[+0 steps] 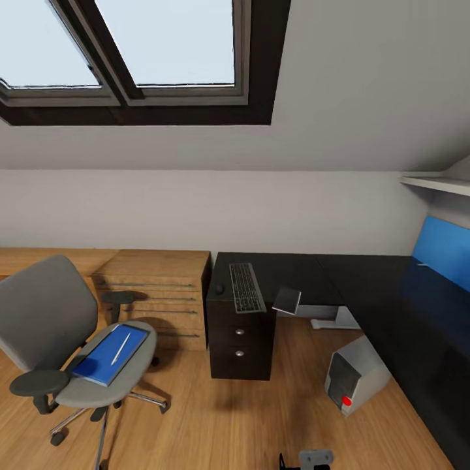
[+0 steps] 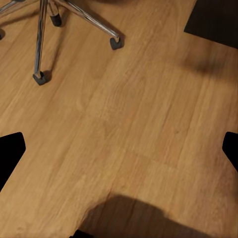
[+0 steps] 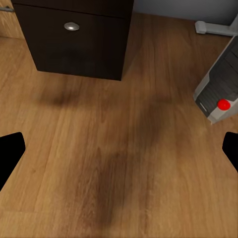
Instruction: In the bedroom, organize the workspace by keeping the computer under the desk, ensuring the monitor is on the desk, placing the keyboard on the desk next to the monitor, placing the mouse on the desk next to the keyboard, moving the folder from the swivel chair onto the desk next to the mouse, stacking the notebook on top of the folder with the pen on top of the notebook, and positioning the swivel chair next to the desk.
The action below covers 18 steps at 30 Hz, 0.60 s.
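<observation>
Chair [image 1: 59,326] cut off at the frame's left, its star base half hidden under the seat; folder [image 1: 109,353] lies flat on the seat with the pen [image 1: 121,348] on top. On the desk [image 1: 365,287]: keyboard [image 1: 246,287], mouse [image 1: 219,288] just beside it, and a small grey slab [image 1: 286,300] at the desk edge, too unclear to name. Computer [image 1: 354,382] stands tilted on the floor by the desk, red light showing. My left gripper [image 2: 119,148] and right gripper [image 3: 119,148] both hang spread wide over bare floor [image 2: 139,134], holding nothing, fingertips clipped by the frame edges. No legible writing anywhere
</observation>
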### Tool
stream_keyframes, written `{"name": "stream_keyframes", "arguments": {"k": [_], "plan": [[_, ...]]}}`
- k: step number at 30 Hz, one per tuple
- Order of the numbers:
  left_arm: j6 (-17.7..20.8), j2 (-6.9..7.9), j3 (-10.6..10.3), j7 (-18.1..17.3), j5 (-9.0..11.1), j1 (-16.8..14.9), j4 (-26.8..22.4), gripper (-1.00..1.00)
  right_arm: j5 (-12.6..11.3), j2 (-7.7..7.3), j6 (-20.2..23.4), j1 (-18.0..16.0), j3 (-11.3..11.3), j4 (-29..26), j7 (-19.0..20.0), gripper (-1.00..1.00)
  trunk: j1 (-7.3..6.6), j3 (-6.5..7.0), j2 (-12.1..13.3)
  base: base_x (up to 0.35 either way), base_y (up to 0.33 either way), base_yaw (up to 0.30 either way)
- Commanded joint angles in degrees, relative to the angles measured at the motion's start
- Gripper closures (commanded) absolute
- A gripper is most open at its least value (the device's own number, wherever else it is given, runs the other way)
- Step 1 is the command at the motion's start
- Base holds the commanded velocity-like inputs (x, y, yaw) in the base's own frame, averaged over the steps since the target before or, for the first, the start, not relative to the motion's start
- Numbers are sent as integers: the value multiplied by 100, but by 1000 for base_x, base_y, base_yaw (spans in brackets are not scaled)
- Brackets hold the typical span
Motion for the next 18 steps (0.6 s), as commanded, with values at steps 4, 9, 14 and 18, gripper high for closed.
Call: {"name": "stream_keyframes", "arguments": {"k": [4,9,14,18], "plan": [[-29,4,-28,27,60,-2,-5,-100,-58,3,-14,-4,51,8,-9,-100,90,-79,-167,0,0,0],[-26,-22,-28,27,60,-2,141,-100,-58,3,-7,-6,51,8,-9,-100,199,-169,-368,0,0,0],[-34,-84,-12,27,69,-2,186,-100,-58,-6,-6,-3,51,8,-9,-100,309,-258,-568,0,0,0],[-38,-83,-10,33,65,-2,187,-100,-58,-6,-6,-3,51,8,-9,-100,397,-330,-729,0,0,0]]}}
